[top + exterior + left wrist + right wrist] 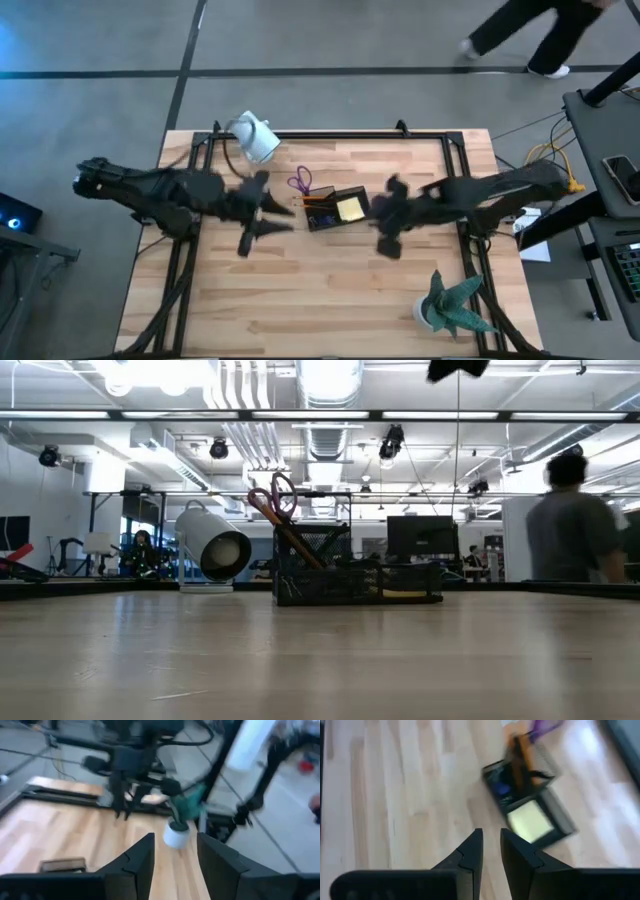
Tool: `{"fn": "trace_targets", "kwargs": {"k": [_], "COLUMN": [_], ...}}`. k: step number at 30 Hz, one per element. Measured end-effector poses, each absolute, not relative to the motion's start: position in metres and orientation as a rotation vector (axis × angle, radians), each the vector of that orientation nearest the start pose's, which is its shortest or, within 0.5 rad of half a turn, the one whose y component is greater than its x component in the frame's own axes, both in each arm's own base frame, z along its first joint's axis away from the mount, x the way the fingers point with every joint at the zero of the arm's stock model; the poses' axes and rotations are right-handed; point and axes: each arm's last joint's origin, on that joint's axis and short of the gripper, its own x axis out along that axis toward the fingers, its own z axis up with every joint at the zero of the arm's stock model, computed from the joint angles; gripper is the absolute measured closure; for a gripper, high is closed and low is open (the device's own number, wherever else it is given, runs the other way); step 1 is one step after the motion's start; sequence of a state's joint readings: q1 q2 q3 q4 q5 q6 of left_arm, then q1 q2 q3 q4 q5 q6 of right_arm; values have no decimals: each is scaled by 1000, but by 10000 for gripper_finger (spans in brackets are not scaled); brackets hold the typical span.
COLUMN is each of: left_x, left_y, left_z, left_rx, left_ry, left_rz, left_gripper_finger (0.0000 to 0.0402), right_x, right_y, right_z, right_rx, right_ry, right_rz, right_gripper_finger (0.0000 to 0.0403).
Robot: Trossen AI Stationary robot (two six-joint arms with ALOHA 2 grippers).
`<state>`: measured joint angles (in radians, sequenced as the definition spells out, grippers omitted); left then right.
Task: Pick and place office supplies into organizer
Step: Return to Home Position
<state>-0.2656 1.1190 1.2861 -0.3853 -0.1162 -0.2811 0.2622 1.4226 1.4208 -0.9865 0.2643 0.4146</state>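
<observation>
Almost done: the supplies are in the organizer.

The organizer [335, 212] sits in the middle of the worktop [300, 300]. The purple scissors [299, 183] and an orange pencil [520, 762] stand up in one part, and the yellow sticky pad [350, 208] lies in the other. I see no loose supplies on the wood. The left claw [175, 837] hangs up high beside the box, fairly wide and holding nothing. The right claw [491, 832] hangs on the other side, narrow and holding nothing too. I think only parking the arms is left.
</observation>
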Motion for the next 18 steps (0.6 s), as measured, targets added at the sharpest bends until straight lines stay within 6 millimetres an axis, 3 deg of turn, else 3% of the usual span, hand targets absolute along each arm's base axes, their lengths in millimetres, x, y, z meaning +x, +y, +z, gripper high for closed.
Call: {"fn": "trace_targets", "kwargs": {"k": [3, 5, 8, 12, 14, 16, 18], "left_x": [216, 208, 199, 194, 188, 184, 180], "left_y": [-40, -36, -36, -40, -39, -37, -37], "left_z": [426, 432, 433, 431, 431, 433, 432], "left_rx": [-312, -398, -537, -502, -590, -675, -601], "left_ry": [200, 166, 161, 186, 196, 180, 182], "left_rz": [-40, -26, -40, -129, -118, -109, -148], "left_gripper_finger": [272, 272, 272, 272, 272, 272, 272], "right_x": [240, 219, 190, 165, 152, 142, 135], "right_y": [56, 51, 48, 42, 37, 34, 37], "right_z": [371, 388, 410, 432, 442, 450, 455], "right_rx": [210, 356, 482, 547, 626, 590, 463], "right_ry": [829, 744, 616, 463, 377, 312, 288], "right_rz": [-237, -262, -232, -165, -171, -131, -8], "right_gripper_finger": [344, 344, 344, 344, 344, 344, 344]}}
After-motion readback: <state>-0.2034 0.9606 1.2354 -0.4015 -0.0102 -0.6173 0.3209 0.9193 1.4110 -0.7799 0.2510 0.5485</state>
